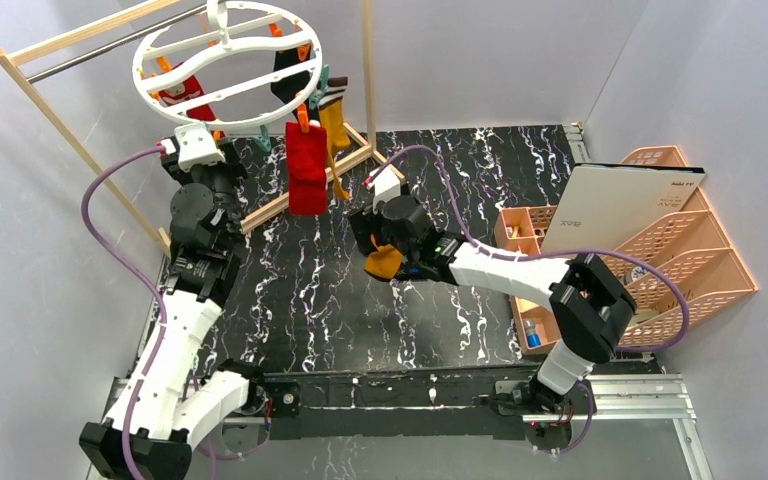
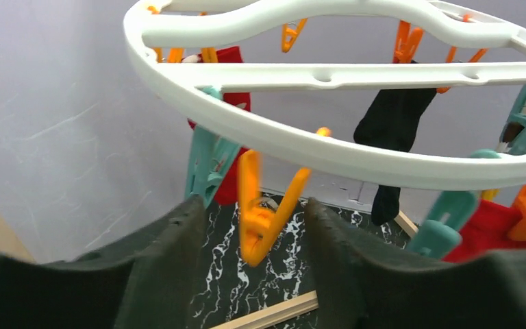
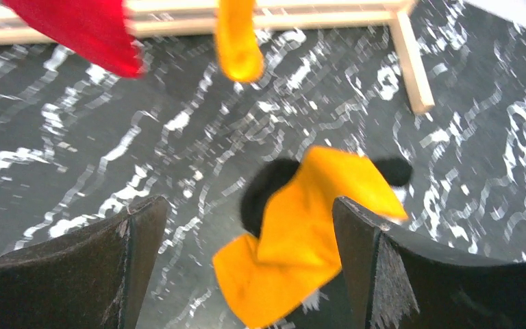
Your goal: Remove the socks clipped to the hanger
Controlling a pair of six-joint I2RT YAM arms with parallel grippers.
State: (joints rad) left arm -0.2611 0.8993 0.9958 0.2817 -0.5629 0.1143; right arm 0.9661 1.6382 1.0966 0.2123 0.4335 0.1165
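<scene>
Blur smears mustard sock (image 3: 301, 229) between wide-spread right fingers (image 3: 109, 274); left fingers (image 2: 164, 267) gape around orange clip (image 2: 260, 219).

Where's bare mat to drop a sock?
Widest bare mat: near side, between the left arm and right arm. Smaller strip at the far right, between rack foot and orange bins. Crowded under the hanger, where socks dangle.

Top view looks down from behind the arms over the whole table (image 1: 290, 300); left wrist peers up, close beneath the hanger (image 2: 315, 154); right wrist faces the table closely; top view covers both.
</scene>
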